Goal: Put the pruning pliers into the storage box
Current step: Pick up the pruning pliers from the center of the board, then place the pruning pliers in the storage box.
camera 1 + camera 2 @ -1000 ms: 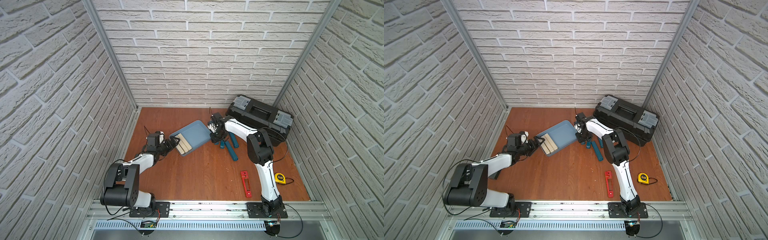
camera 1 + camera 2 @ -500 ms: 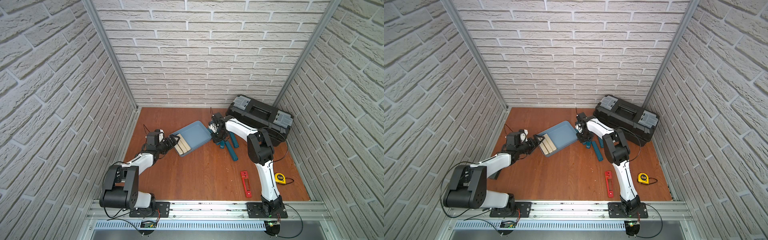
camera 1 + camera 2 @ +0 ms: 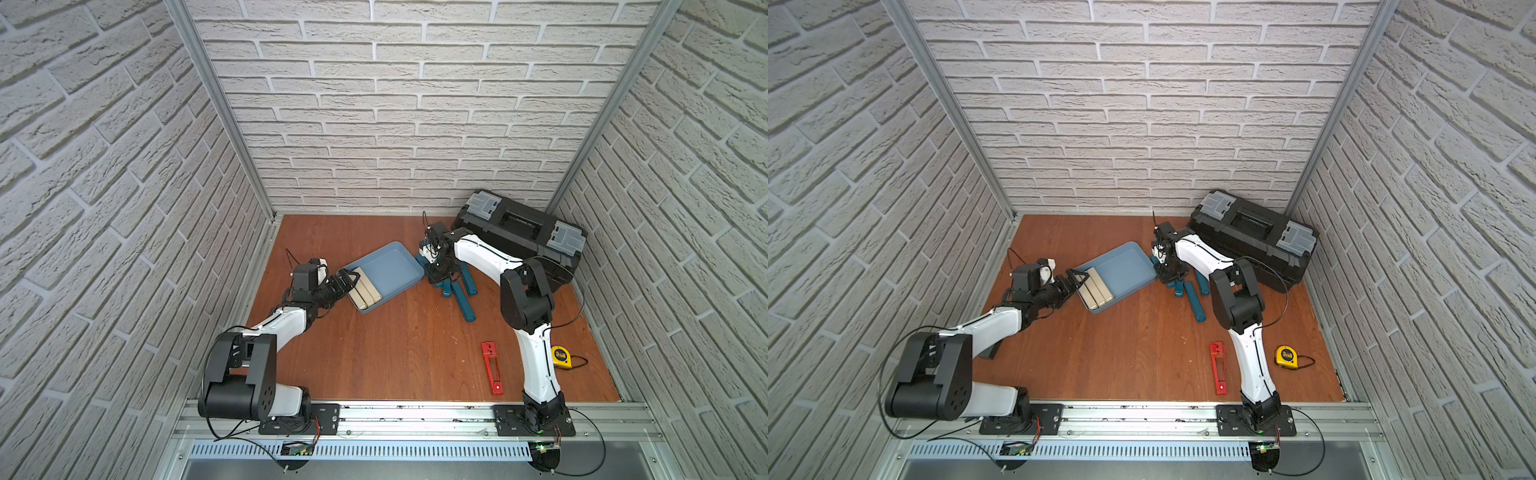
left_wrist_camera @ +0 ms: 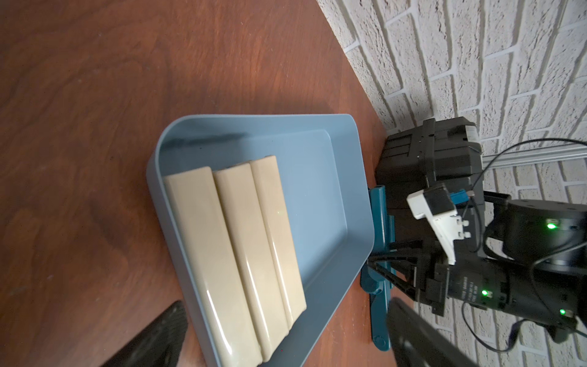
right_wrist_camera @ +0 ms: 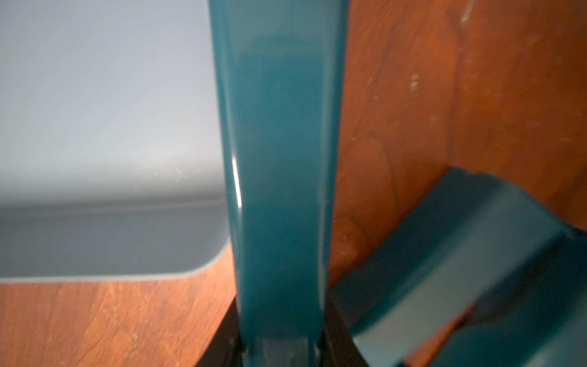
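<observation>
The pruning pliers (image 3: 491, 368) (image 3: 1218, 368), slim and bright red, lie flat on the wooden floor at the front right, far from both grippers. The storage box (image 3: 395, 266) (image 3: 1125, 268) (image 4: 317, 190), a light blue tray, sits mid-table and holds three beige bars (image 3: 365, 291) (image 4: 241, 254). My right gripper (image 3: 438, 278) (image 3: 1169, 276) (image 5: 282, 343) stands just right of the tray, shut on a teal bar (image 5: 279, 159). My left gripper (image 3: 349, 279) (image 3: 1075, 279) (image 4: 282, 349) is open at the tray's left end, one finger on each side of it.
More teal bars (image 3: 463, 301) lie on the floor beside the right gripper. A big black toolbox (image 3: 519, 232) stands at the back right. A yellow tape measure (image 3: 561, 356) lies right of the right arm's base link. Brick walls close in three sides.
The right gripper's jaws have narrowed onto the teal bar. The left arm has barely shifted by the tray.
</observation>
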Robot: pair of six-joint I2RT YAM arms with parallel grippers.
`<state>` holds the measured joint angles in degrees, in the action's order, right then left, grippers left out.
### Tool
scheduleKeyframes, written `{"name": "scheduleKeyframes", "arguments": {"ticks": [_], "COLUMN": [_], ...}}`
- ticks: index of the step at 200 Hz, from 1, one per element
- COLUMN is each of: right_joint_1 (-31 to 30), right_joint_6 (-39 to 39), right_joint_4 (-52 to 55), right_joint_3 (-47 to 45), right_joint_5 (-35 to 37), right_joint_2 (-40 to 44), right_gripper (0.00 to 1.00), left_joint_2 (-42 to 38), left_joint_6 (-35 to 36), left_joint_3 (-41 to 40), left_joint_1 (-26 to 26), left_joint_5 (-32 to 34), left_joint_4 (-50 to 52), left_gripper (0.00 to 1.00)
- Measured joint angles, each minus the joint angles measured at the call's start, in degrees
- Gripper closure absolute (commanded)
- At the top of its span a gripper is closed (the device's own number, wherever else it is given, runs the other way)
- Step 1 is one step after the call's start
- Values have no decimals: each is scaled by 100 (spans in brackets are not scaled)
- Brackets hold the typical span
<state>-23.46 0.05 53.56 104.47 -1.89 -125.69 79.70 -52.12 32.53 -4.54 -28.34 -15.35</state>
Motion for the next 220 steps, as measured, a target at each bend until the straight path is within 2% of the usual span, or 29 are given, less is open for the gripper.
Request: {"name": "scheduleKeyframes", "arguments": {"ticks": [48, 118, 220], "right_joint_1": [-7, -238, -833], "right_joint_6": [46, 125, 210], "right_joint_4": [70, -297, -509], "right_joint_3": [260, 203, 780], "right_joint_5": [-17, -575, -1290], "right_joint_2": [271, 557, -315], "right_gripper": [91, 93, 93], "left_joint_2": [-9, 164, 317], "left_joint_6": [0, -2, -31], "left_joint_3": [-26, 20, 192], "left_joint_1": [0, 0, -4], "left_joint_5": [-9, -28, 120], "left_joint_4": [-2, -13, 7], "left_gripper": [2, 2, 2]}}
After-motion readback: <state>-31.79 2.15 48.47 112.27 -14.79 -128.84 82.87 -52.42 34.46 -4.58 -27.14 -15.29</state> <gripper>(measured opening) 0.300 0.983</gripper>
